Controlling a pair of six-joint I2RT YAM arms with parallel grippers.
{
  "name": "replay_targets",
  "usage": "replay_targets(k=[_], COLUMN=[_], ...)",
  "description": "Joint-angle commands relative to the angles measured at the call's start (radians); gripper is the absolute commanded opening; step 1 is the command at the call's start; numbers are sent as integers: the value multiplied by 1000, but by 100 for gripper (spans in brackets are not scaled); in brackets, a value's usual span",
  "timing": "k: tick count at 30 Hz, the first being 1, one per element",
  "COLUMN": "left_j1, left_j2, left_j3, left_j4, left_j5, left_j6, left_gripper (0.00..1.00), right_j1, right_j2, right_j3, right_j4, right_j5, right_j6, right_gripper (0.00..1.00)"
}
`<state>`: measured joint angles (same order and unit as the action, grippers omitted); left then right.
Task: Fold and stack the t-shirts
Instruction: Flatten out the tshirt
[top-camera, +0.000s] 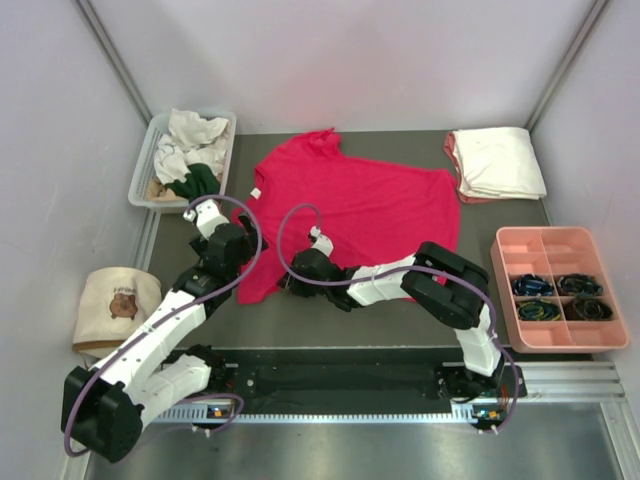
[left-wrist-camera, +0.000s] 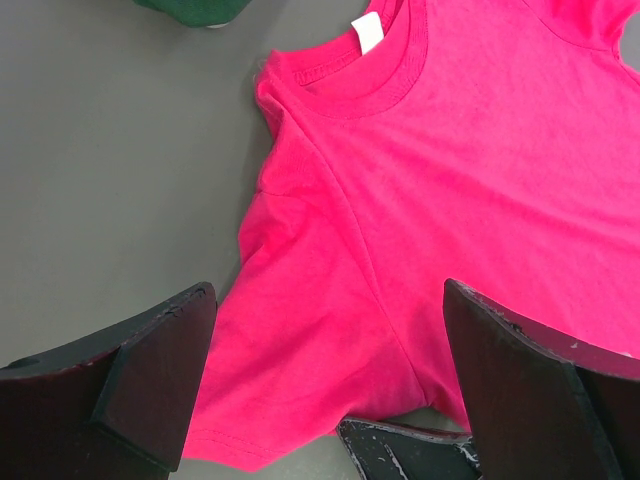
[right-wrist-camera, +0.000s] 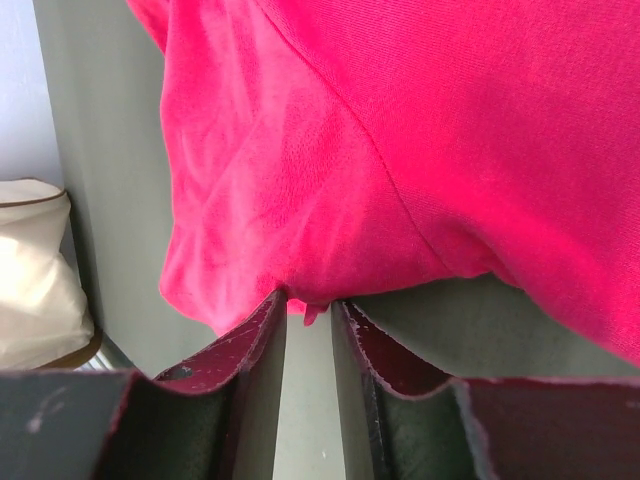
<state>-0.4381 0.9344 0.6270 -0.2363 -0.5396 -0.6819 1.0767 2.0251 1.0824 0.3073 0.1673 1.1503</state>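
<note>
Red t-shirt (top-camera: 370, 205) is spread flat in the middle of the grey table (top-camera: 300, 325) in the overhead view, collar pointing left, one sleeve toward the far side and the other toward the near side. At far left there's a clear bin (top-camera: 143, 178) with a jumble of crumpled shirts (top-camera: 195, 140), white ones and a dark green one. At far right sits a folded stack (top-camera: 500, 160), white on top with a salmon one peeking out underneath. A pink tray (top-camera: 560, 240) with dividers is on the right, and the round bear bag (top-camera: 115, 305) is off the table at near left. The left gripper (top-camera: 192, 210) is just beside the collar. The right gripper (top-camera: 288, 284) is down at the near sleeve.

Left wrist cam: both fingers (left-wrist-camera: 160, 370) are spread wide with nothing between them, hanging over the near sleeve and shoulder. The white neck label (left-wrist-camera: 367, 35) shows at the collar, plus a scrap of green cloth at the top edge.

Right wrist cam: the fingers (right-wrist-camera: 255, 340) are only a narrow gap apart, tips right at the sleeve's edge, and a tiny tag of red cloth sits between them. Honestly can't tell if it's actually pinching it. The bag is off to the left.
</note>
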Motion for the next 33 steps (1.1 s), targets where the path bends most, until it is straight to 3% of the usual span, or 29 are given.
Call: replay_targets(k=[1, 20, 28, 33], left_j1=[2, 2, 2, 2], left_j2=[6, -5, -6, 0], left_j3=[-6, -23, -24, -24], left_j4=[45, 46, 46, 48], left_j5=[-2, 6, 4, 6], left_j6=[-7, -21, -21, -22], left_gripper=[99, 99, 99, 99], right_j1=[-4, -4, -6, -3], right_j2=[54, 40, 47, 47], right_j3=[-58, -96, -91, -95], right_j4=[-240, -224, -223, -223], right_j5=[11, 12, 6, 6], right_j6=[-40, -24, -24, -26], right_gripper=[27, 25, 4, 0])
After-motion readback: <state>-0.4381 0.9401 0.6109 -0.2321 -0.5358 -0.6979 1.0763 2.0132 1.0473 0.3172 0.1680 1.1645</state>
